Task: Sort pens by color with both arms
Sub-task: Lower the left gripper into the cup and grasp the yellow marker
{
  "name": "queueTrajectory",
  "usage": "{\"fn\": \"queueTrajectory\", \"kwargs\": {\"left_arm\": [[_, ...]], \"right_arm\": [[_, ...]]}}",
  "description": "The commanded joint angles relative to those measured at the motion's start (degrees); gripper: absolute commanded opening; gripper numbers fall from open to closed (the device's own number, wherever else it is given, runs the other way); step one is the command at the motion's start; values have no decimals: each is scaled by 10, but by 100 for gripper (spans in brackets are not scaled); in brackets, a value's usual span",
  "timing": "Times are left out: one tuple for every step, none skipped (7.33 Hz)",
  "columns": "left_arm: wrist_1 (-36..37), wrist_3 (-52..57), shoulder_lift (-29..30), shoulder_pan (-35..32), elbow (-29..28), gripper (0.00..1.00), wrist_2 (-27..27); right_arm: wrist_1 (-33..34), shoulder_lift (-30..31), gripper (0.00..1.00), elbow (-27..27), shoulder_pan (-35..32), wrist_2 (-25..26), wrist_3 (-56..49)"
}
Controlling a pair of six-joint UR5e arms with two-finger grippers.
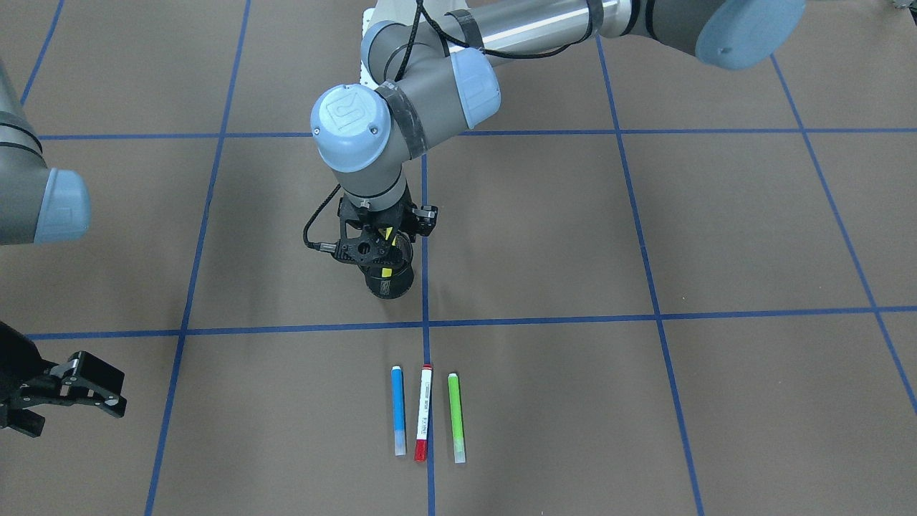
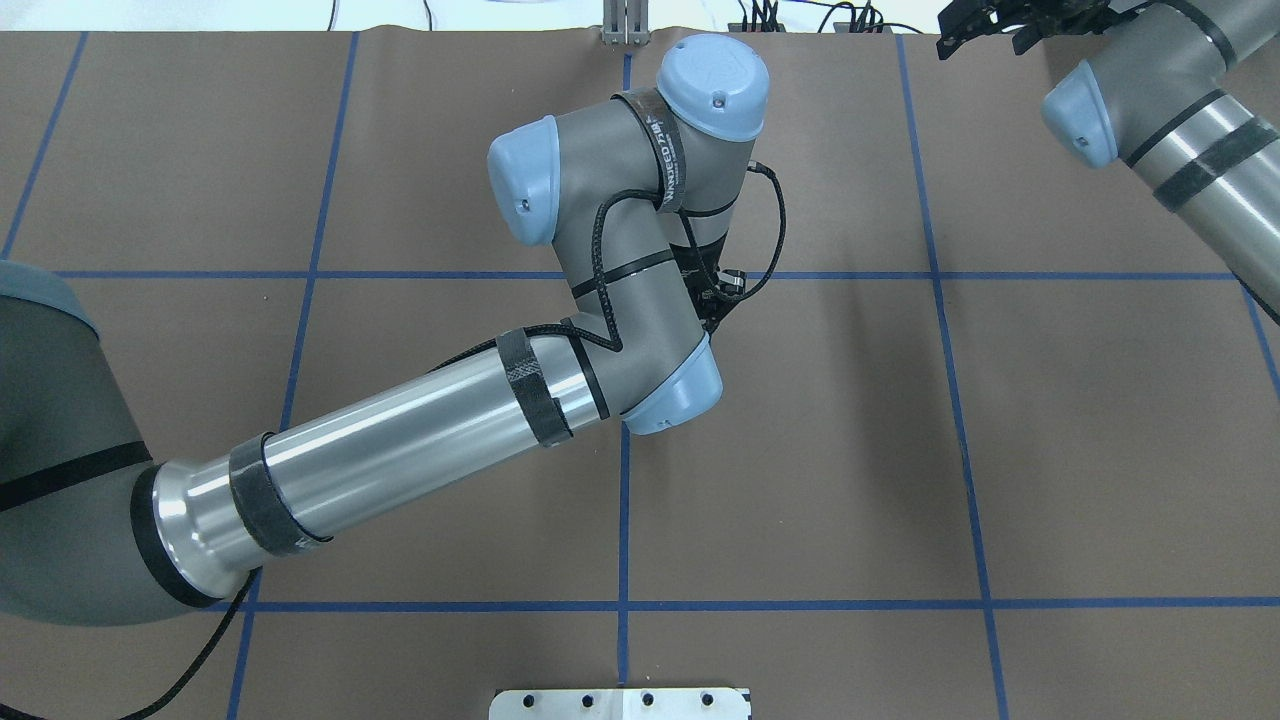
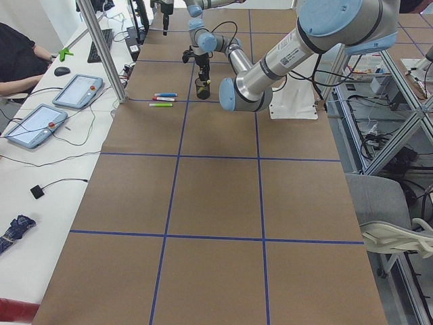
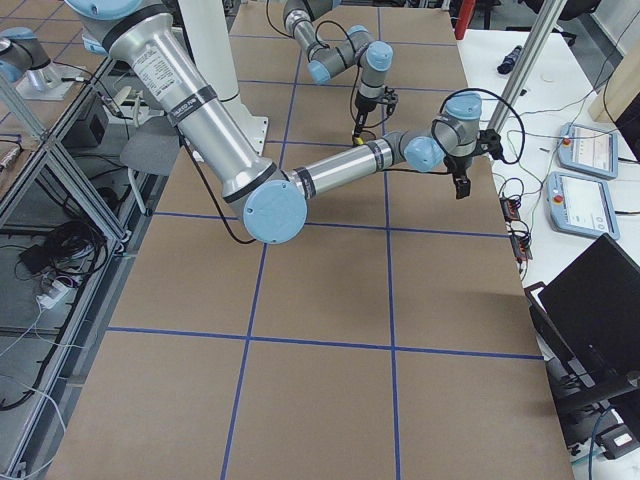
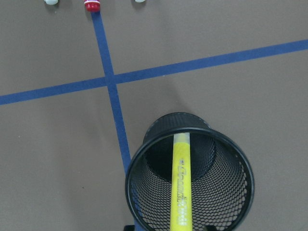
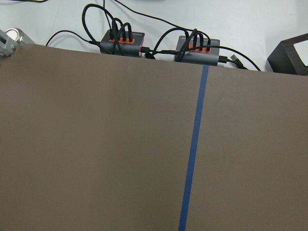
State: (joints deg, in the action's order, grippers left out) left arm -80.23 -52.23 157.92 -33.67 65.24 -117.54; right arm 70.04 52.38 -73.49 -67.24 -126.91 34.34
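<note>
The table top (image 1: pixel 645 215) looks matt paper, the cup (image 5: pixel 226 192) black wire mesh, the yellow pen (image 5: pixel 181 183) glossy.

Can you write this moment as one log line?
left tool: closing on yellow pen in cup | right tool: open, aside | row: blue pen, white pen, green pen

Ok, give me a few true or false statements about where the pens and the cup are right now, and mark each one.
1. The white pen with the red cap lies between the blue pen and the green pen. True.
2. The yellow pen lies flat beside those three. False: it stands inside the black mesh cup, below the left gripper.
3. The right gripper holds a pen. False: its jaws are open and empty.
4. The black mesh cup stands upright. True.
</note>
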Motion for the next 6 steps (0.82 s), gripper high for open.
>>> {"fn": "queueTrajectory", "kwargs": {"left_arm": [[0, -15, -3, 0, 2, 41, 2], [1, -21, -3, 0, 3, 33, 2], [1, -26, -3, 0, 4, 27, 3], [1, -38, -2, 0, 4, 19, 3], [2, -38, -3, 0, 3, 17, 4], [2, -38, -4, 0, 3, 17, 4]], "right_arm": [[1, 0, 98, -1, 2, 0, 0], [1, 1, 98, -1, 2, 0, 0], [1, 1, 98, -1, 2, 0, 0], [1, 1, 98, -1, 2, 0, 0], [1, 2, 98, -1, 3, 1, -1], [0, 3, 98, -1, 4, 1, 0]]}}
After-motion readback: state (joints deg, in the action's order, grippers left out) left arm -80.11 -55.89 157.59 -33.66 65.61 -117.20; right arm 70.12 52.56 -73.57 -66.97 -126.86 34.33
